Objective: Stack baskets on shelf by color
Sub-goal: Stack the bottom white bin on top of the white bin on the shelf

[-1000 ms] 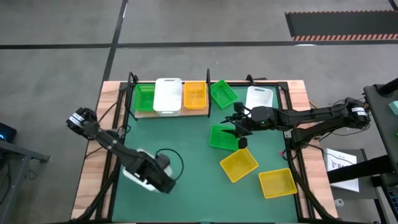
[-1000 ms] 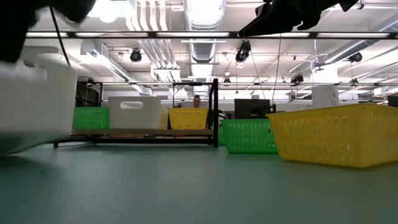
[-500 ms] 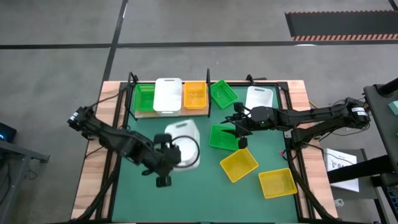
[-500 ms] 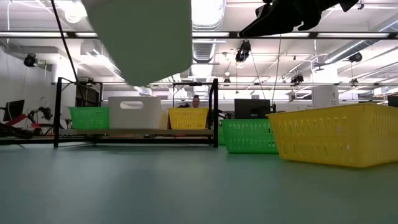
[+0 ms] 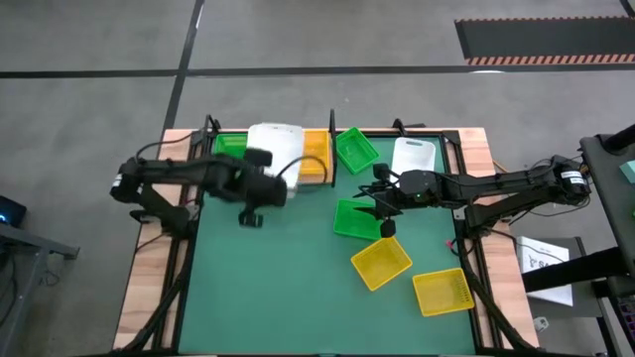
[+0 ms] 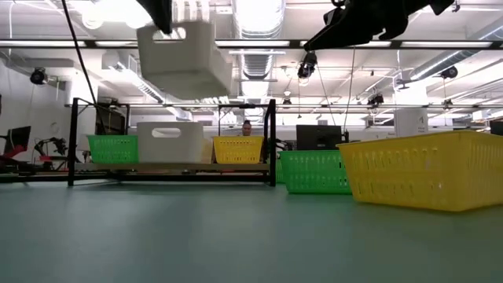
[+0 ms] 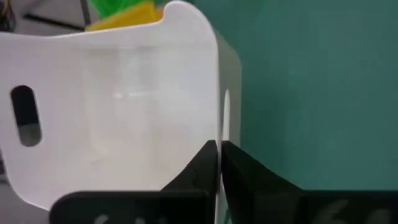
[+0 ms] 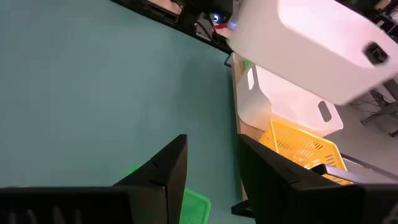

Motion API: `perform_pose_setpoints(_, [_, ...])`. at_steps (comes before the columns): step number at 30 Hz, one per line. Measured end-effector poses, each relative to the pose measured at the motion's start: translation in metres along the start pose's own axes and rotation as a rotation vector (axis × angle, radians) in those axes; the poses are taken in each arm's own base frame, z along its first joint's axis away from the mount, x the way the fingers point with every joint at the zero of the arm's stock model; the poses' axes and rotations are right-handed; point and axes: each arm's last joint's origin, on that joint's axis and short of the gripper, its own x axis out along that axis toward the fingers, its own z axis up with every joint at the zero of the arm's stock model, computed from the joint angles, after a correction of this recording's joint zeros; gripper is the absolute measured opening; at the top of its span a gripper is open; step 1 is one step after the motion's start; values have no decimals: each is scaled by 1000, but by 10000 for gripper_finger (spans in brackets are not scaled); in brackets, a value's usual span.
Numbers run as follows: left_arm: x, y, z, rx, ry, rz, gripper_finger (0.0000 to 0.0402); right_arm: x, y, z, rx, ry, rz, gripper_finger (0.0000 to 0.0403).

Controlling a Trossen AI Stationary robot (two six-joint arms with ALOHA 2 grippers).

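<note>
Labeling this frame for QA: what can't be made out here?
- High view: the left gripper and carried white basket hide the white basket on the shelf.
- Low view: the left gripper is cut off by the top edge.
- High view: the right gripper is too small to judge its fingers.

**Hidden, cropped and blurred parts**

From above, the carried white basket (image 5: 281,149) covers most of the white basket on the shelf (image 5: 223,179) and the near edge of the yellow basket (image 5: 316,149) beside it. The left tool (image 7: 217,163) shows only its fingertips in its own wrist picture, where the carried basket runs off the frame edges. In the low picture that basket (image 6: 185,55) is blurred and cut by the top edge, as is the right arm. The right tool (image 8: 208,168) is cropped at the frame's bottom. A person (image 6: 248,127) behind the shelf is mostly hidden and too small to describe.
</note>
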Motion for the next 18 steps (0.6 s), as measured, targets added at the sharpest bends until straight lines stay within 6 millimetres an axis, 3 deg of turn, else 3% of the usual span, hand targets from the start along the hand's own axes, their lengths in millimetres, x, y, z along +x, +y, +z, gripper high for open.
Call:
perform_pose_setpoints(9, [43, 60, -25, -86, 113, 33, 0, 0, 1, -1, -2, 13, 6, 131])
perform_pose_setpoints(14, [57, 73, -36, -165, 82, -24, 0, 0, 0, -1, -11, 11, 5, 127])
perform_pose_setpoints(18, [69, 71, -37, -141, 69, -53, 0, 0, 0, -1, -11, 10, 5, 130])
